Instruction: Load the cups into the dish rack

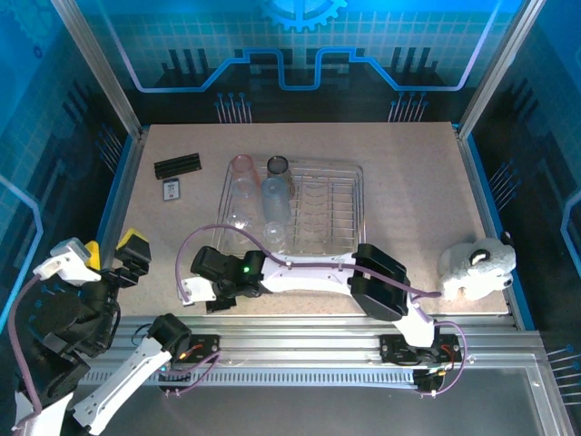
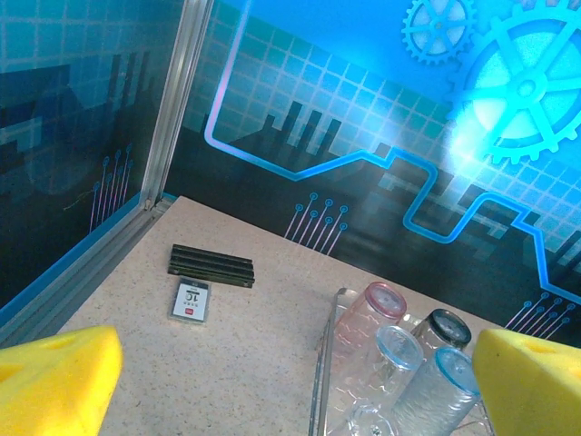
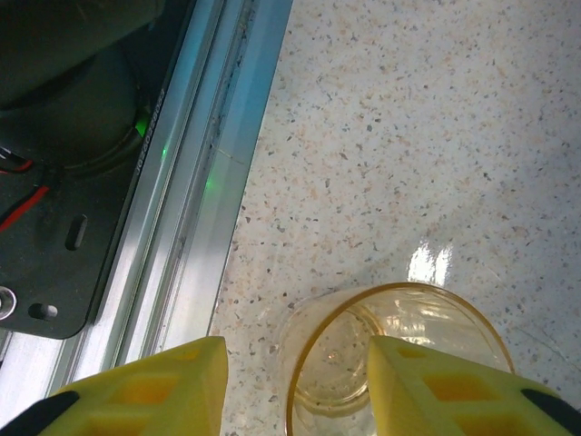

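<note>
Right gripper (image 3: 298,354): fingers part open. An orange-rimmed cup (image 3: 427,304) stands upright at the tips. Its near wall lies between the fingers, and the right finger (image 3: 445,391) overlaps its mouth. Contact cannot be told.

Left gripper (image 2: 300,372): fingers spread wide, empty. The rack (image 2: 320,391) lies ahead of them, nearer the right finger, and holds several cups (image 2: 390,354).

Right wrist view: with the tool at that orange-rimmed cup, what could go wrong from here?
The right tool straddles one wall of the orange-rimmed cup, one finger seemingly inside; that thin pinch may slip or tilt on lifting.
The cup sits near the aluminium rail; a nudge could push it off the table.
The dish rack already holds cups along its left side; placing another there may knock them.
</note>
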Controlling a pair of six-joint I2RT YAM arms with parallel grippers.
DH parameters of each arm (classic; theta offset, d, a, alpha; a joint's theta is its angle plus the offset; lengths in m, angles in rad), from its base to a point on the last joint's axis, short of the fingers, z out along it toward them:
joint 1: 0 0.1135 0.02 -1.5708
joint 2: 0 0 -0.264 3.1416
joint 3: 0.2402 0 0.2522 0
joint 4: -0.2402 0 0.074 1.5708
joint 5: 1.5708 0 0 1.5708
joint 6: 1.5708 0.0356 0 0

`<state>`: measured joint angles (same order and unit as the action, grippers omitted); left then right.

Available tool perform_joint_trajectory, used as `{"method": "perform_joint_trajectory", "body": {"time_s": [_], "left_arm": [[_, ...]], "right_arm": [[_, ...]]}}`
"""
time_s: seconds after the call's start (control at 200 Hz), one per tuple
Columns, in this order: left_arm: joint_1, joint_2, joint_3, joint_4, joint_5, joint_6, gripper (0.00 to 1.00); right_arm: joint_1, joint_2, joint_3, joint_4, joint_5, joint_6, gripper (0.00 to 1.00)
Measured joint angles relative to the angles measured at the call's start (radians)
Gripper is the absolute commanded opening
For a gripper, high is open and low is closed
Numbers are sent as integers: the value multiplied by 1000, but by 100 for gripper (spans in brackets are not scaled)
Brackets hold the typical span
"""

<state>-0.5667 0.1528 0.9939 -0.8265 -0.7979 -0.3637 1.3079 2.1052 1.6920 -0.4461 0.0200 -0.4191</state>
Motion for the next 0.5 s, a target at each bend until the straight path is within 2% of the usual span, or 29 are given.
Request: {"method": "perform_joint_trajectory", "body": {"time_s": [0.245,0.5], "left_arm": [[0,0,-4,0,-1,0,100],[0,0,-18,0,-3,0,99]], "right_arm": [[-2,50,14,-32,0,13,42],[-8,55,18,-41,0,28,21]]}}
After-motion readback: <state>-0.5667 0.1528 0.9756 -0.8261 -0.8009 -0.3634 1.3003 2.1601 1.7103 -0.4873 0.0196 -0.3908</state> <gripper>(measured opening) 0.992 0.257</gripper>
